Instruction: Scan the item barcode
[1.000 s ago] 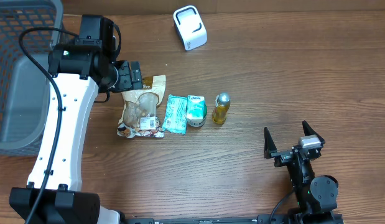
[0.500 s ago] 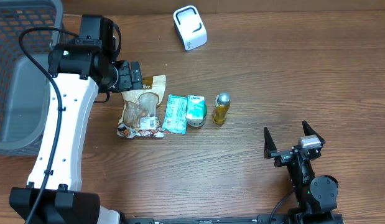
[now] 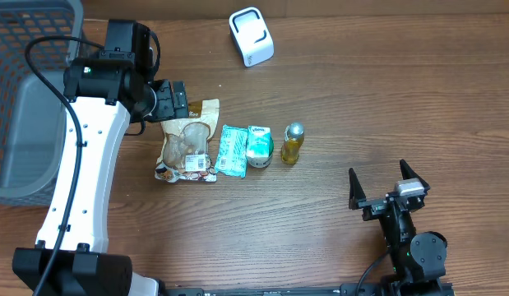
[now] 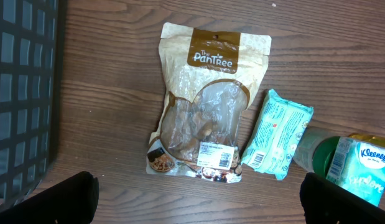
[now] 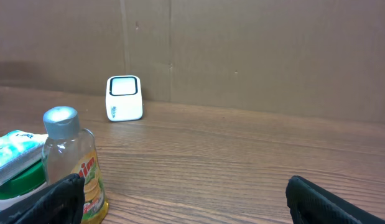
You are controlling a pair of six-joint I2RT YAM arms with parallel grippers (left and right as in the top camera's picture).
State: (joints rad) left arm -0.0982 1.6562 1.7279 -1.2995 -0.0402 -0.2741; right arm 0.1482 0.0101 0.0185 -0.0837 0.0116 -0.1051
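Tan pouch [image 4: 208,118], teal packet [image 4: 276,134], white scanner [image 3: 251,36] — wood-grain table [image 3: 361,90]

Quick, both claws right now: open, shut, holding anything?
Left claw: open, empty, above the tan plastic snack pouch.
Right claw: open, empty.

Below me lay a tan and brown Pantree snack pouch [image 4: 204,124], flat on the table [image 3: 361,99] and face up. Its clear window showed the contents, and a white label [image 4: 216,153] sat near its bottom edge. Just beside it I saw a mint-green tissue packet [image 4: 276,134], also flat, then a Kleenex packet on a green-lidded jar and a small bottle of yellow liquid [image 3: 293,144] standing upright. The white scanner [image 3: 252,36] stood well apart from that row.
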